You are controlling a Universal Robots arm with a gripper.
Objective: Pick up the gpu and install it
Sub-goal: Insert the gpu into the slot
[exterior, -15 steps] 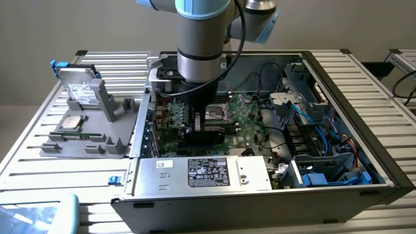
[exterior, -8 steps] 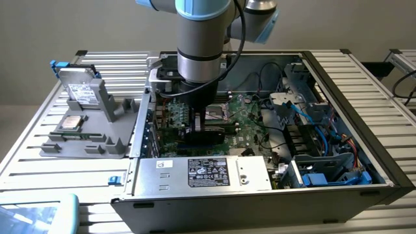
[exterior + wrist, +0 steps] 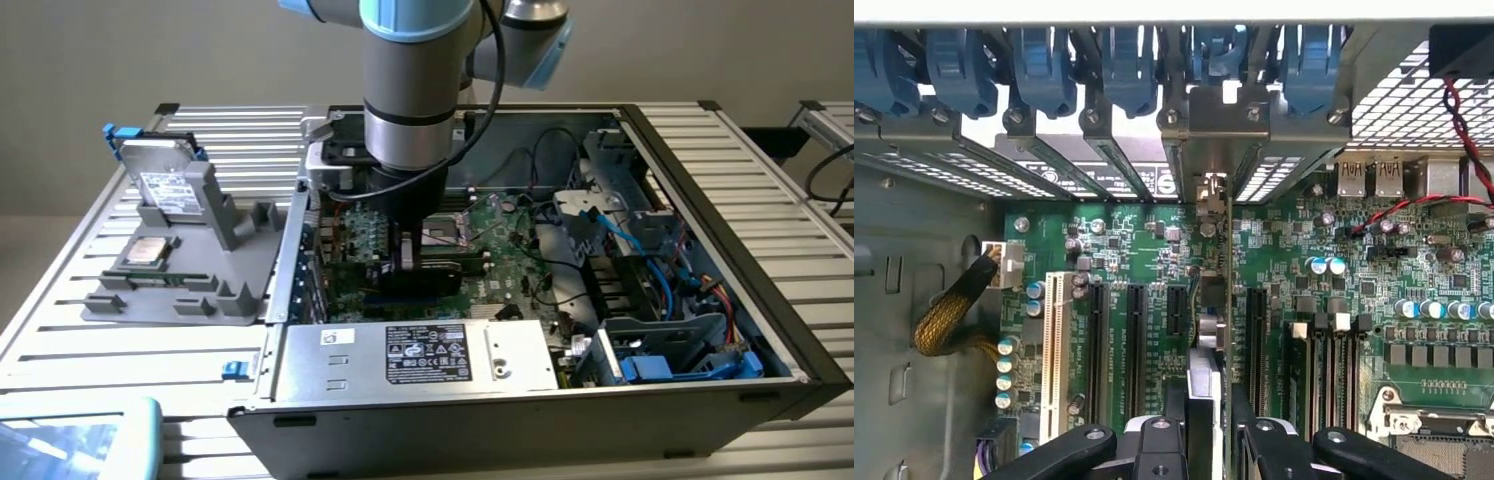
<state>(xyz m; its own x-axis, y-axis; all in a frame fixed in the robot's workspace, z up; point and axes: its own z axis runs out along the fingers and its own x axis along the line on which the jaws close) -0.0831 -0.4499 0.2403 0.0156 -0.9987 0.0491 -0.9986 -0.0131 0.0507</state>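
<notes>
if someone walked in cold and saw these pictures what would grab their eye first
First the robot arm plunging straight down into the open computer case, which sits on a slatted metal table. In the wrist view the gripper holds the gpu edge-on, upright over the green motherboard among its black expansion slots. At the exterior view's left, a grey holder carries a silver hard drive.

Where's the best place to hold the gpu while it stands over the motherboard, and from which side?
By its long top edge, from straight above, jaws flat on its two faces: the gpu stands on edge, its bracket at the case's rear openings.
</notes>
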